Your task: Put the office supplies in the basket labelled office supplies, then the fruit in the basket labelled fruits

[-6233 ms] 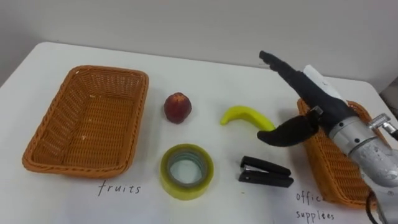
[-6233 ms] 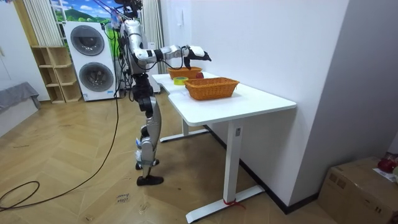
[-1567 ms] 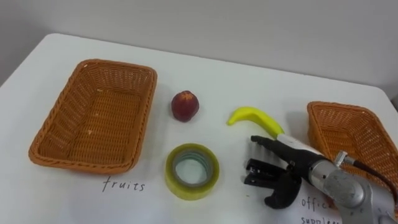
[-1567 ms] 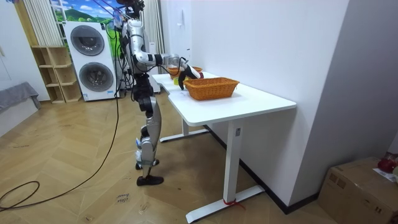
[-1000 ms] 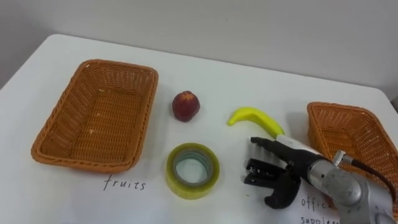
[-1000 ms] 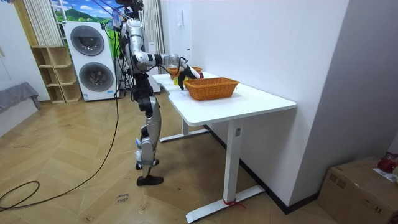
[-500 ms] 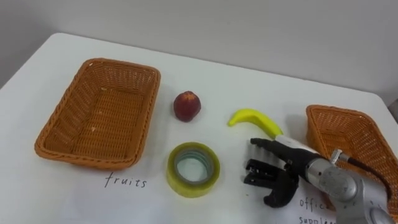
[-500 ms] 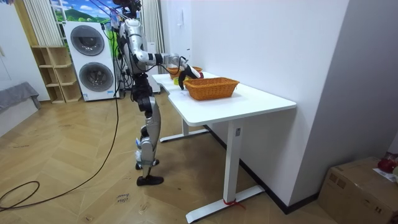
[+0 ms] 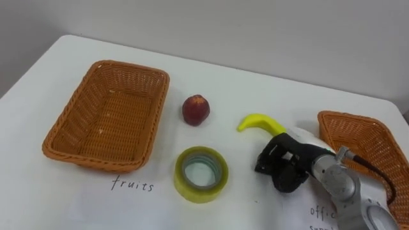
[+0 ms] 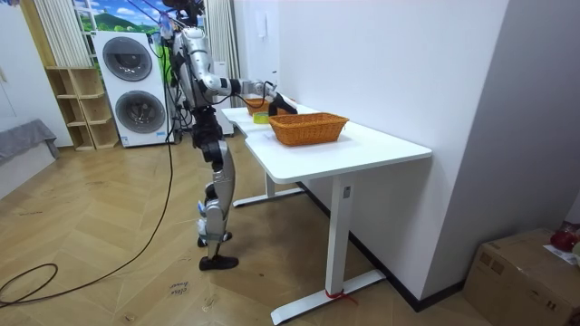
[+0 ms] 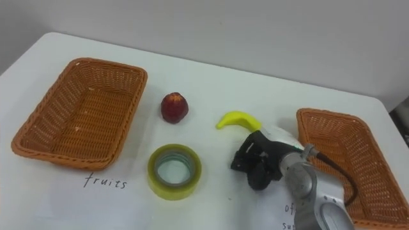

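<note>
My right hand (image 9: 299, 167) has its fingers curled round the black stapler (image 9: 266, 160), whose dark end sticks out to the left of the fingers, just above the white table. Just behind the hand lies the yellow banana (image 9: 256, 121). A red peach (image 9: 195, 110) sits mid-table, and a yellow-green tape roll (image 9: 200, 174) lies in front of it. The empty fruit basket (image 9: 94, 156) stands at the left above a handwritten label. The wicker office basket (image 9: 358, 120) stands at the right, close to the hand. In the room view the right hand (image 10: 272, 97) reaches over the table.
The white table (image 9: 243, 76) ends at a grey wall behind. I stand at the table's end on the room view's left, with washing machines (image 10: 134, 86) and a shelf behind me. A wicker basket (image 10: 308, 128) shows on the table in the room view.
My right hand, which lay with straight fingers over the stapler, has curled round it and tipped it up. The eye view has shifted slightly.
</note>
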Robot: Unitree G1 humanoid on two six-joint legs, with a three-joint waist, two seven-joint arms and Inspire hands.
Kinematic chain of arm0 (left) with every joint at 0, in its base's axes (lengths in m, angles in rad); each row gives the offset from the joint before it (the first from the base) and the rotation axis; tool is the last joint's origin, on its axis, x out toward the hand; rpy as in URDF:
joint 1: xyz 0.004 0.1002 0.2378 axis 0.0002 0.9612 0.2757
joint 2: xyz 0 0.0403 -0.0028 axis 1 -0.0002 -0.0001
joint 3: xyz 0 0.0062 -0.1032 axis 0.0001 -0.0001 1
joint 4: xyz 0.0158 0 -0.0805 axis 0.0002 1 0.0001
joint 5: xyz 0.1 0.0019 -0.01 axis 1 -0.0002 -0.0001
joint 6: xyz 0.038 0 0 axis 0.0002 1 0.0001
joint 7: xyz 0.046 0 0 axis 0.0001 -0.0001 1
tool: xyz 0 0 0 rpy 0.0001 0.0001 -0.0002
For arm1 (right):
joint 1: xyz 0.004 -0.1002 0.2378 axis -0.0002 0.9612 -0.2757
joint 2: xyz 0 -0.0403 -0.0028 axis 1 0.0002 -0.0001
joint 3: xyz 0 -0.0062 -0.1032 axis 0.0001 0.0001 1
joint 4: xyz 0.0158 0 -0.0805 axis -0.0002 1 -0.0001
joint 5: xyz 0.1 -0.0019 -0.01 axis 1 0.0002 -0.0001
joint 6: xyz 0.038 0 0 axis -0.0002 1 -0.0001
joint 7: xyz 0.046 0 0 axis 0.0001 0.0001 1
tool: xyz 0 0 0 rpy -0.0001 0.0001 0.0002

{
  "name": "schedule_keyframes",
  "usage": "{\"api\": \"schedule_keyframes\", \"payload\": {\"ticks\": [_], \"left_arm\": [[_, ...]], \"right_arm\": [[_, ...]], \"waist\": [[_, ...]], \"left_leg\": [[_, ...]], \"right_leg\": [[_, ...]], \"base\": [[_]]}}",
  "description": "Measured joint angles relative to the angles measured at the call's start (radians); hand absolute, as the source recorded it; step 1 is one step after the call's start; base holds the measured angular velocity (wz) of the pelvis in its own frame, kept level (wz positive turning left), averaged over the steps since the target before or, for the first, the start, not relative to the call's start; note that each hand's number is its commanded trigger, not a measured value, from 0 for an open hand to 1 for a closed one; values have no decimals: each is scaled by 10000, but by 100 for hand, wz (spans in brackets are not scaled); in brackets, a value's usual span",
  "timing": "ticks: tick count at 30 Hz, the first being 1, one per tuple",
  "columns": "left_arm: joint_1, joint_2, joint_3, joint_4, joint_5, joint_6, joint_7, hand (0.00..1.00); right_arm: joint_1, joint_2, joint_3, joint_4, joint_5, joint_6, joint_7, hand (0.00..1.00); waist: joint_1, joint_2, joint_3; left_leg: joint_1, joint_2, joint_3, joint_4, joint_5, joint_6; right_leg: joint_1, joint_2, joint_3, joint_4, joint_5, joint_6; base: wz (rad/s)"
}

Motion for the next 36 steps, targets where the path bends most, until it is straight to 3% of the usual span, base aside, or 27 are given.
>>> {"api": "schedule_keyframes", "payload": {"ticks": [13, 20, 25, 31, 36], "left_arm": [[-99, 6, -113, -3, 5, 21, -6, 0], [-79, -25, -71, -172, 0, 57, -46, 0], [-69, -94, -24, -158, 8, -245, 50, 0], [100, -142, 219, 221, 2, -432, 149, 0], [428, -143, 596, 220, 2, -663, 72, 0]], "right_arm": [[32, -3, -15, 48, 28, 55, -123, 100], [630, 3, -132, -1117, -10, 85, -122, 100], [644, 7, -448, -1295, 489, -286, -21, 100], [646, -8, -966, -2195, 1627, -612, 372, 100], [520, -13, -2180, -3099, 2884, -1225, 86, 100]], "waist": [[74, 35, 1], [-14, 335, -16], [-202, 444, -9], [-462, 355, 10], [-714, 248, 92]], "left_leg": [[6, -8, -7, -23, 0, 0], [1, -13, 85, -74, 9, -6], [16, -63, 224, -133, 21, -5], [35, -18, 423, -171, 36, 16], [27, -4, 431, -172, 38, 17]], "right_leg": [[-28, 11, 197, 2, 0, 0], [-76, 24, 215, -6, 1, 0], [-137, 26, 375, -22, -1, 2], [-280, 18, 743, -18, 0, 1], [-234, 24, 745, -16, 0, 1]], "base": [[0], [-4], [-9], [-12], [-1]]}}
